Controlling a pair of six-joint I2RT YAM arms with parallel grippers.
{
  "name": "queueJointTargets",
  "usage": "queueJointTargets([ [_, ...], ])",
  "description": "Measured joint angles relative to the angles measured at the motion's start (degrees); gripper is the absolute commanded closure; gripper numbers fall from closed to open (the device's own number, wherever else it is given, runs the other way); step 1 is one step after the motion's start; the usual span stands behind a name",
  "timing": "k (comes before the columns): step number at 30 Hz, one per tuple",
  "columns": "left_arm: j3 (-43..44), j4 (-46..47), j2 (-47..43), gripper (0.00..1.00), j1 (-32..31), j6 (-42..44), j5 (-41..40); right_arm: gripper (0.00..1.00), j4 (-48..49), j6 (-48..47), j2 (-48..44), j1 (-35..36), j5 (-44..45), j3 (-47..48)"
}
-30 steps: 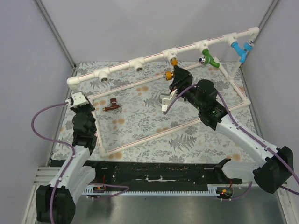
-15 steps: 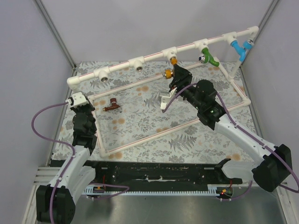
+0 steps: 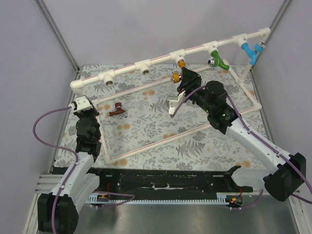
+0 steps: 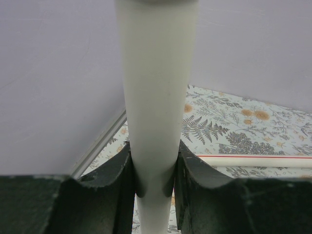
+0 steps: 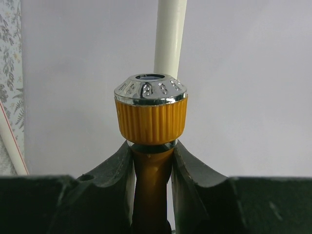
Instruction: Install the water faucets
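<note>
The orange-yellow water faucet (image 3: 177, 75) is at the third tee (image 3: 176, 55) of the raised white pipe, its far end against the tee's outlet. My right gripper (image 3: 184, 78) is shut on its body. In the right wrist view the fingers (image 5: 122, 165) clamp the orange stem just below the ribbed, silver-topped cap (image 5: 151, 119). The dark reddish-brown water faucet (image 3: 117, 110) lies loose on the floral mat, left of centre. My left gripper (image 3: 88, 116) is shut on the frame's left white pipe (image 4: 156, 97), which runs up between its fingers (image 4: 117, 170).
A green tap (image 3: 220, 62) and a light blue tap (image 3: 251, 51) hang from the tees further right. Two bare tees (image 3: 108, 79) (image 3: 145, 67) face forward on the left. The white pipe frame (image 3: 161, 140) lies across the mat, with grey walls close on both sides.
The right wrist has shifted very slightly at the tee, still gripping the orange-yellow faucet. The left arm and the brown faucet have not moved.
</note>
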Motion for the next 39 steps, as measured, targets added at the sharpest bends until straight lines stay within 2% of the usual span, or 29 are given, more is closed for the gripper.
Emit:
queueJointTargets([
  [4,0.0,0.0,0.0,0.98,0.0,0.0,0.0,1.0,-1.0,6.3,0.0,-0.1,-0.5,1.2],
  [10,0.0,0.0,0.0,0.98,0.0,0.0,-0.1,1.0,1.1,25.3,-0.2,-0.6,-1.4,2.0],
  [15,0.0,0.0,0.0,0.98,0.0,0.0,-0.2,1.0,11.8,44.8,-0.3,-1.2,-0.8,-2.2],
  [18,0.0,-0.1,-0.2,0.98,-0.1,0.0,-0.3,1.0,20.4,50.1,0.0,-1.0,0.7,-6.5],
  [21,0.0,-0.2,-0.2,0.98,-0.2,0.0,-0.6,1.0,28.9,48.2,1.4,0.3,3.1,-10.2],
  [25,0.0,-0.2,-0.2,0.98,-0.4,0.0,-0.8,1.0,34.9,38.8,2.8,1.5,4.3,-12.6],
  [29,0.0,-0.3,-0.3,0.98,-0.5,0.0,-0.9,1.0,32.9,27.4,2.3,2.1,4.3,-12.6],
  [33,0.0,-0.5,-0.5,0.98,-0.6,0.0,-1.0,1.0,26.8,17.5,1.3,2.1,3.9,-11.4],
  [36,0.0,-0.6,-0.5,0.98,-0.6,0.0,-1.0,1.0,24.8,14.3,1.5,2.2,4.2,-10.6],
  [39,0.0,-0.6,-0.5,0.98,-0.6,0.1,-1.0,1.0,25.5,15.9,2.0,2.3,4.6,-10.3],
])
